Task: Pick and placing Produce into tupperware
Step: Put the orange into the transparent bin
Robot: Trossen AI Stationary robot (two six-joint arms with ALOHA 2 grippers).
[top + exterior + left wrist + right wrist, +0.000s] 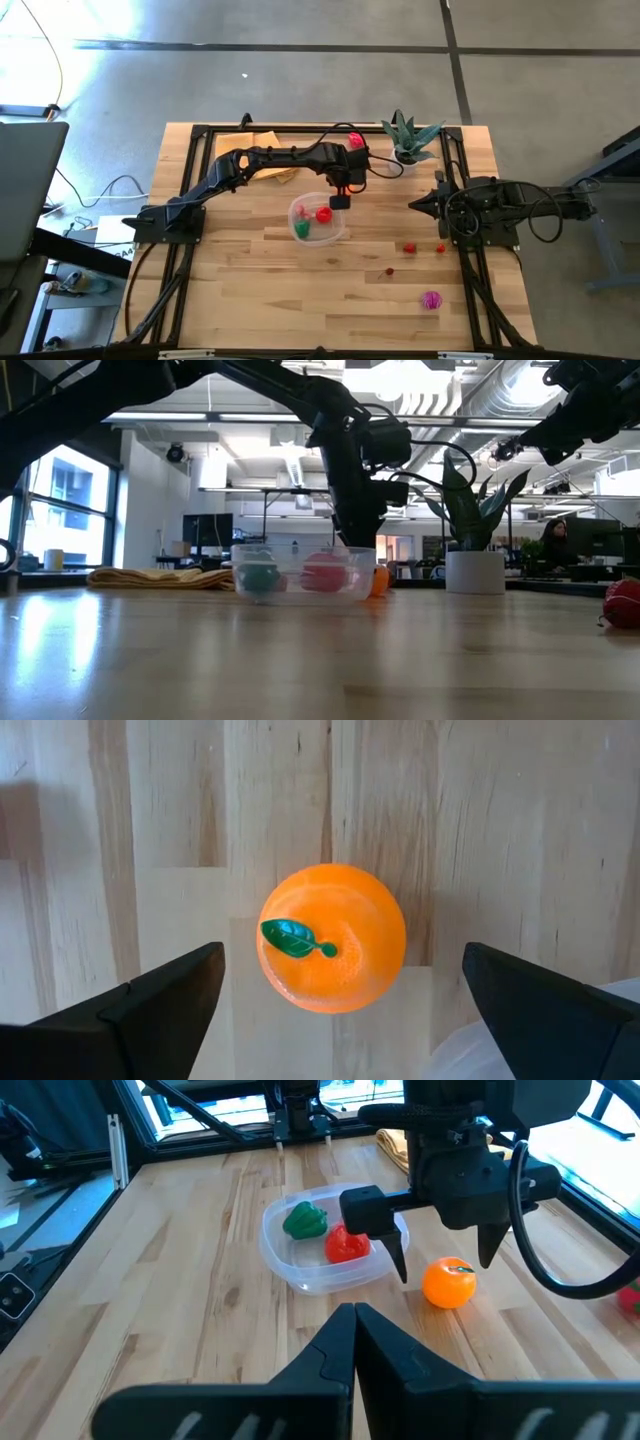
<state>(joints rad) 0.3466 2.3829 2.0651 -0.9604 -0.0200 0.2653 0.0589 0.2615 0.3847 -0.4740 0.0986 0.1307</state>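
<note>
An orange toy fruit with a green leaf (333, 938) rests on the wooden table just beside the tupperware (300, 1270). My left gripper (443, 1260) points down over it, open; its fingers (170, 995) stand on either side of the orange with gaps and touch nothing. The clear tupperware (318, 218) holds a green piece (304, 1220) and a red piece (346, 1244). My right gripper (355, 1320) is shut with nothing in it and waits at the table's right side (415, 205).
Loose produce lies on the table's near right: two red pieces (409, 248) (390, 270), an orange-red one (440, 248) and a magenta one (431, 299). A spiky potted plant (408, 140) stands at the far right and a tan cloth (260, 150) lies at the far left.
</note>
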